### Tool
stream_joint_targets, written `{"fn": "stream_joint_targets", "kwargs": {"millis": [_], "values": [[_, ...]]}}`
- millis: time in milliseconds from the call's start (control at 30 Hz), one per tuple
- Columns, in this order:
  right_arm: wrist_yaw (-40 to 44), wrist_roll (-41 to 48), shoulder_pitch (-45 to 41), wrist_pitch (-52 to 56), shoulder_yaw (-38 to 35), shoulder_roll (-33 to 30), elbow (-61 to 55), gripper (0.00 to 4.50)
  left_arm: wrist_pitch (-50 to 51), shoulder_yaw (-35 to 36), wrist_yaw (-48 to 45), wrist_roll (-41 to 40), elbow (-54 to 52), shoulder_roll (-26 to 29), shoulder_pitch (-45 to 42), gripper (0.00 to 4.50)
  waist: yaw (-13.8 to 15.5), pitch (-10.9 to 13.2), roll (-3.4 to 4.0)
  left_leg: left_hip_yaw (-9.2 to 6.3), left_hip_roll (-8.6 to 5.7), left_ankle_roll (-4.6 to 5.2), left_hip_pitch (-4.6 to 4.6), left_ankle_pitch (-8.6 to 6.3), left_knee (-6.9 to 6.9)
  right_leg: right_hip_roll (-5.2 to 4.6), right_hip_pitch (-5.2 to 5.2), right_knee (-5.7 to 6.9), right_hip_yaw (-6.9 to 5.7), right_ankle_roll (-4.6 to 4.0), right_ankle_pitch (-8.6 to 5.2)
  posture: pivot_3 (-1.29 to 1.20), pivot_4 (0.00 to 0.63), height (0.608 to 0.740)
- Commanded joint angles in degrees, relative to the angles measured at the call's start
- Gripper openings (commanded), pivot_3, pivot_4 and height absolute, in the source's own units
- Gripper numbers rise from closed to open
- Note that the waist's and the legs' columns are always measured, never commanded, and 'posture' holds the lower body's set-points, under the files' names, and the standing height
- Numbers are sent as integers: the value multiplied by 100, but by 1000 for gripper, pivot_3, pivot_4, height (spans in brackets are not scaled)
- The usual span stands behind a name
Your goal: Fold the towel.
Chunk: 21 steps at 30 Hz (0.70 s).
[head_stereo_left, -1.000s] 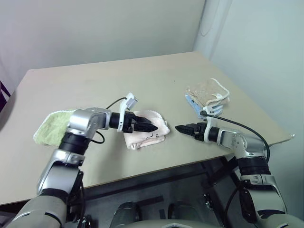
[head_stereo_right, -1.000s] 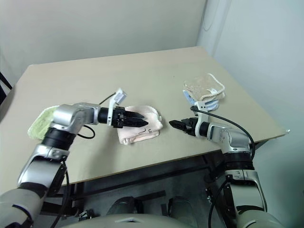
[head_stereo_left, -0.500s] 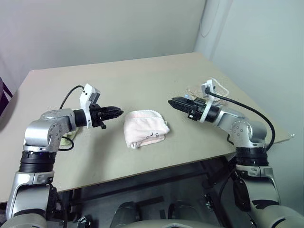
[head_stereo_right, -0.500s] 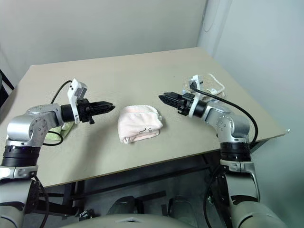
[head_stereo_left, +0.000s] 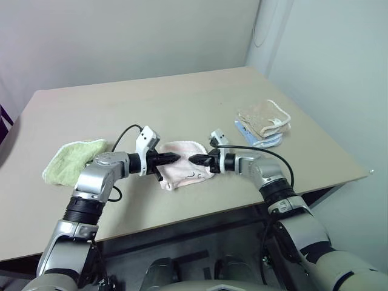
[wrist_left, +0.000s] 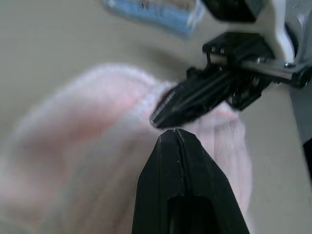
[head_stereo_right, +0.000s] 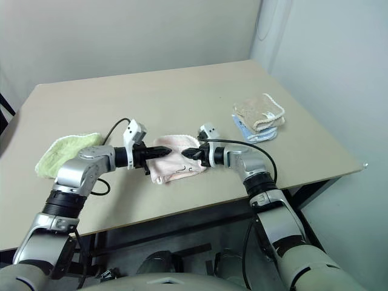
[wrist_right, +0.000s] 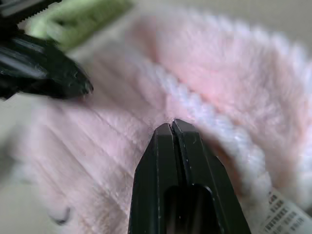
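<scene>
Left eye view: the towel (head_stereo_left: 183, 172), pale pink terry with white stitched edging, lies bunched in a loose folded heap near the front edge of the tan table (head_stereo_left: 182, 103). A small dark printed motif shows on its front face. Both grippers meet over the towel's top, tips nearly touching. The left gripper (head_stereo_left: 174, 158) reaches in from the towel's left with its 2 fingers pressed together; the right gripper (head_stereo_left: 194, 160) comes from the towel's right, also closed. The blurred wrist views suggest neither has pinched cloth, though that is hard to confirm. They seem placed to press or gather the upper fold. A light green towel (head_stereo_left: 70, 160) lies well left of the pink towel; a beige and blue towel stack (head_stereo_left: 262, 125) lies to its right and farther back.
</scene>
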Motion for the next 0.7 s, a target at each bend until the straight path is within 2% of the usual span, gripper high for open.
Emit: {"fn": "stream_joint_targets", "kwargs": {"millis": [33, 200, 267, 367, 500, 700], "values": [[-168, -436, -83, -556, 164, 251, 620, 39, -533, -332, 22, 526, 830, -148, 13, 0, -4, -4, -3, 0, 1, 0, 5, 0, 0, 1, 4, 2, 1, 0, 0, 0, 0, 740], [-71, -522, -50, -877, 0, 395, 813, 39, -897, -76, 144, 547, 1677, -439, -87, 0, -2, -38, -4, -1, 21, -20, 104, -12, -13, -3, 77, -20, 3, -5, -25, 0, 0, 740], [123, -421, -79, -830, -135, 317, 660, 39, -759, 166, 29, 310, 1482, -443, -104, 0, -2, -38, -5, -2, 25, -22, 124, -14, -19, -8, 96, -29, 2, -12, -18, 0, 0, 740], [590, -194, -62, -591, -292, 153, 220, 39, -179, 566, -168, -201, 843, -298, -62, 0, 1, -36, -6, -2, 31, -22, 98, -14, -21, -9, 90, -27, -3, -19, -7, 0, 0, 740], [1140, 432, 72, 193, -577, -119, -931, 1235, 1208, 1468, -87, -1237, -475, 194, 112, 1204, -12, -26, -17, -4, 31, -28, 49, -6, -17, -4, 11, 15, 3, -48, 9, 0, 0, 740], [1024, 1042, 261, 1087, -935, -321, -2082, 3293, 3083, 2594, 749, -2165, -1522, 694, 828, 3254, -135, -26, -16, -10, 20, -22, 48, -5, -37, -3, -3, 32, 10, -30, -13, 0, 0, 740]]}}
